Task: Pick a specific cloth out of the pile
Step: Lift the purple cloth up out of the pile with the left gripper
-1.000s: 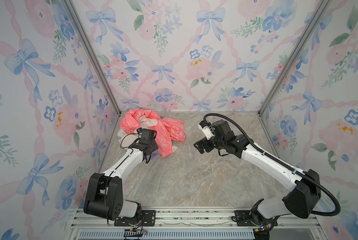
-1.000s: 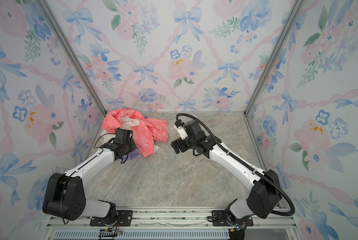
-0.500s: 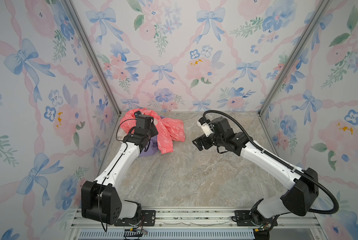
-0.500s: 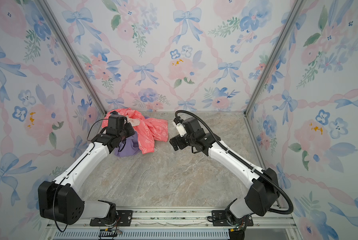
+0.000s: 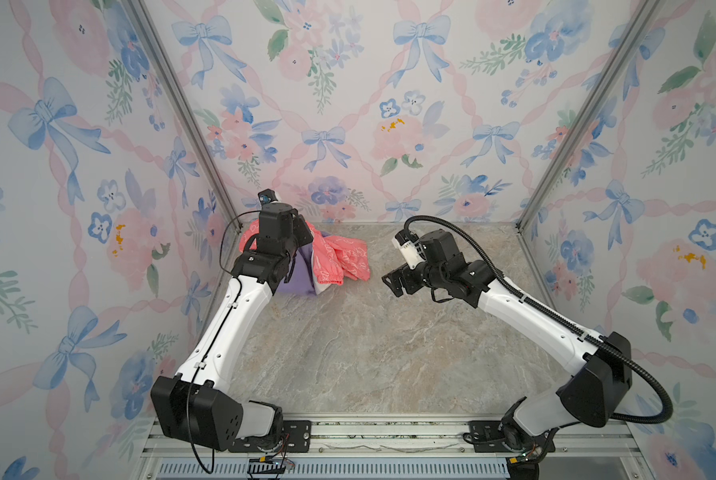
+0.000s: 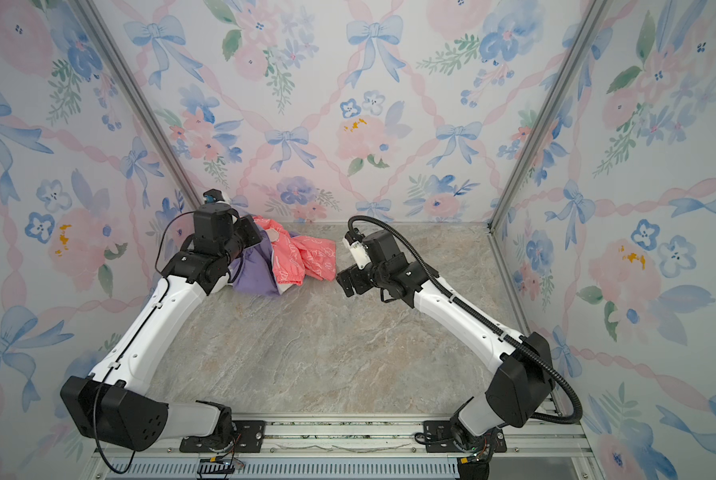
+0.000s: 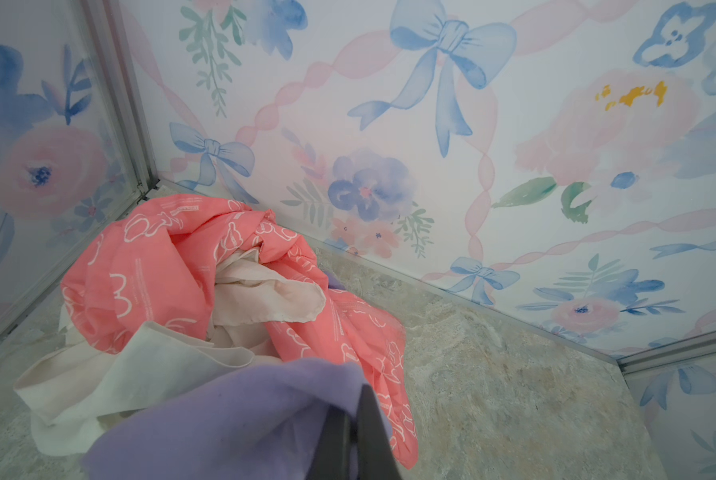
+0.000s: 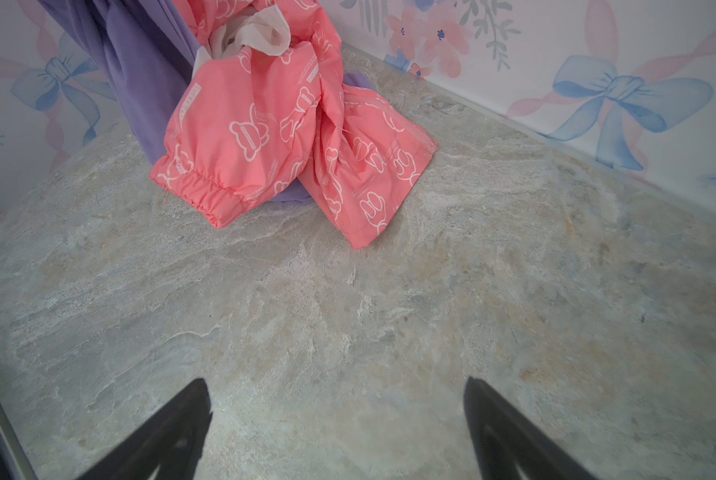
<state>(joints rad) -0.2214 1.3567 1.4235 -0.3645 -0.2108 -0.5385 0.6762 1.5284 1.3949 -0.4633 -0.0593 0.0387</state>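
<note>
The plain lavender-purple thin fabric cloth [image 5: 296,276] rises taut from under the heaped coral-pink and cream garment pile [image 5: 342,259], far left, to the left gripper [image 7: 354,415], clamped on its upper fold. The right gripper [image 8: 335,399], fingers apart, hovers opposite, empty.

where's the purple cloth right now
In both top views the lavender cloth is at the back left of the table, clamped in the left gripper and hanging against the coral-pink garment, its lower edge tucked under it.

Soft matt cloth [image 7: 223,415]; smooth stone-look tabletop [image 5: 369,353]
</note>
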